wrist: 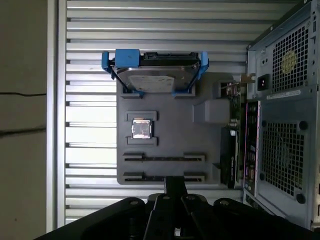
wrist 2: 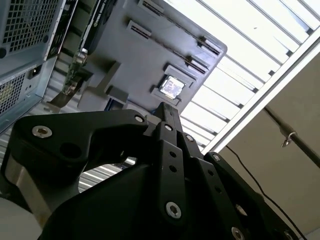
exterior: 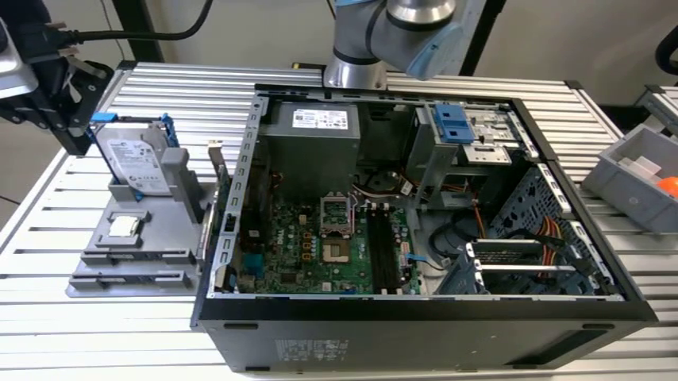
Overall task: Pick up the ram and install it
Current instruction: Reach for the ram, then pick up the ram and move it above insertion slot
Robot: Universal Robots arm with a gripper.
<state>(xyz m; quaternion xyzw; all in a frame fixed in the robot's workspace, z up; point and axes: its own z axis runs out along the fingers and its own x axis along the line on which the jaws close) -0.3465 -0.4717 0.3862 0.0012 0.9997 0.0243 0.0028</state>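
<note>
Grey holder [wrist: 170, 120] beside the open case [wrist: 285, 125] lies under the gripper [wrist: 173, 182], whose claw is clenched; the ram, perhaps edge-up in its long slots [wrist: 165, 158], should be light, stiff, fragile, best pinched mid-length across its faces.

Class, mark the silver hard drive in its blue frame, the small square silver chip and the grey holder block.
Silver hard drive [wrist: 156, 80]: first wrist view, silver face.
Square silver chip [wrist: 141, 129]: first wrist view, centre.
Grey holder block [wrist: 172, 137]: first wrist view, bare top.
</note>
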